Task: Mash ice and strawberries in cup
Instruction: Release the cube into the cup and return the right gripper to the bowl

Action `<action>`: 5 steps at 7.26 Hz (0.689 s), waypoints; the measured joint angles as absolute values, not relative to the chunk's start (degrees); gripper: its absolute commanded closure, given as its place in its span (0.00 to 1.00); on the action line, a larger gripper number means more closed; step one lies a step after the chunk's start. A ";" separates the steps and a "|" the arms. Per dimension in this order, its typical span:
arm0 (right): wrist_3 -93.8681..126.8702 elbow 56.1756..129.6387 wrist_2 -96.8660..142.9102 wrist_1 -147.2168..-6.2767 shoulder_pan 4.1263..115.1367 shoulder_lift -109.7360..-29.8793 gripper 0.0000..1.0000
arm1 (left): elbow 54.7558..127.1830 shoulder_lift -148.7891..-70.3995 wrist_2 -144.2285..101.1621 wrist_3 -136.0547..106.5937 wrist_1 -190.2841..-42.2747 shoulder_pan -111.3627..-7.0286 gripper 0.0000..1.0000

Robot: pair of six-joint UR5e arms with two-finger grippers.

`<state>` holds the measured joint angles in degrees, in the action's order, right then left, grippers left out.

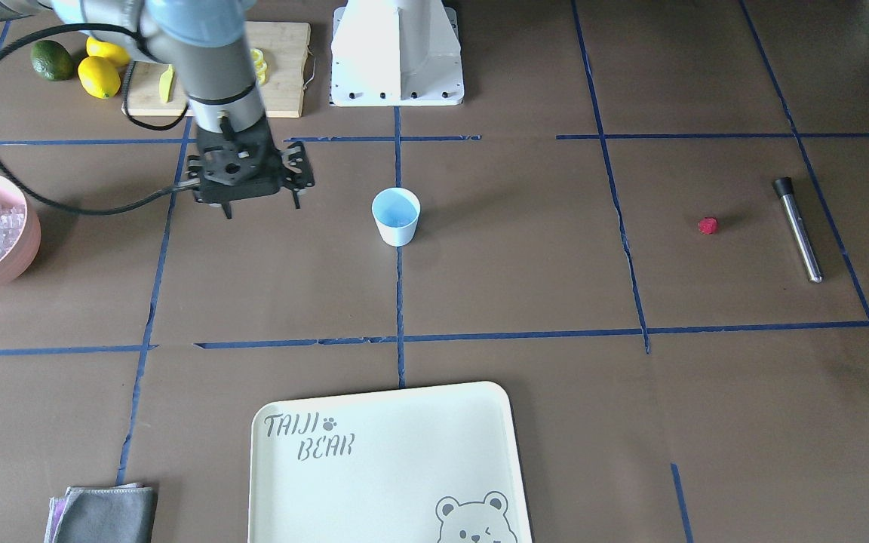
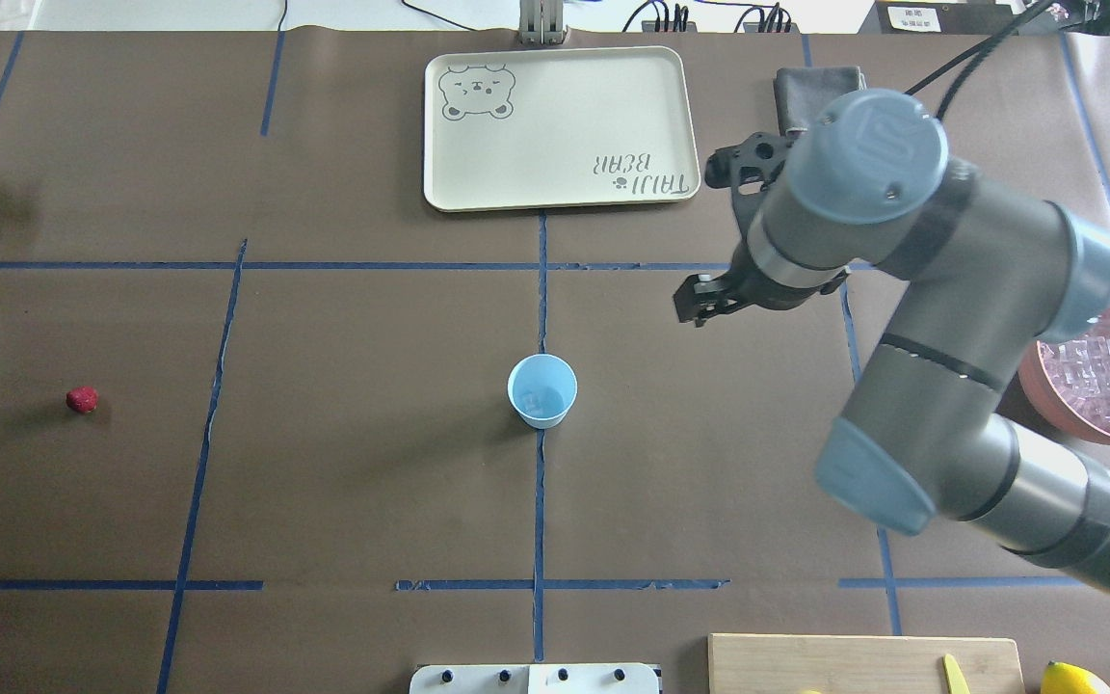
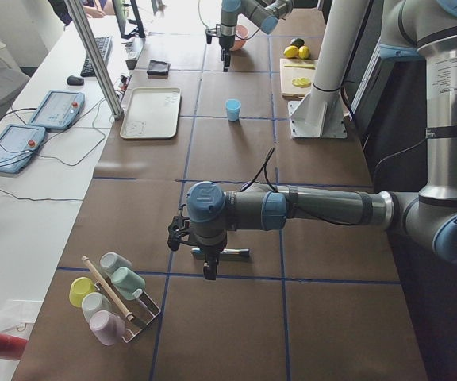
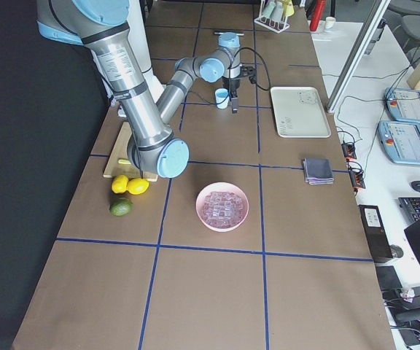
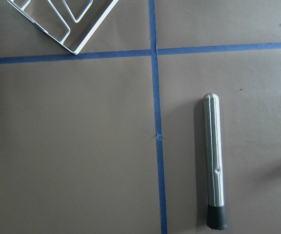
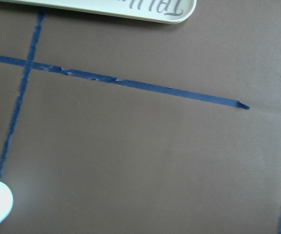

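While right pincer hangs spread near cup, tray reads "TAIJI BEAR"; left pincer open.

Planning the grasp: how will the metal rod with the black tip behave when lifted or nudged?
The rod looks like rigid polished metal: probably slippery and heavy for its size. Round and lying flat, it would likely roll if nudged sideways.

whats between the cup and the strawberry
No object: in the overhead view only bare brown table and one blue tape line lie between the cup and the strawberry.
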<state>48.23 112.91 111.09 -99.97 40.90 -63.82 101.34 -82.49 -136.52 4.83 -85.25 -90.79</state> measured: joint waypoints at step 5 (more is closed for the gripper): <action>25.33 114.69 120.59 -83.01 56.96 -92.11 0.01 | 101.34 -82.46 -136.55 4.83 -85.20 -90.79 0.00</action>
<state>25.33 114.69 120.59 -83.01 56.96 -92.11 101.34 -82.46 -136.55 4.83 -85.20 -90.79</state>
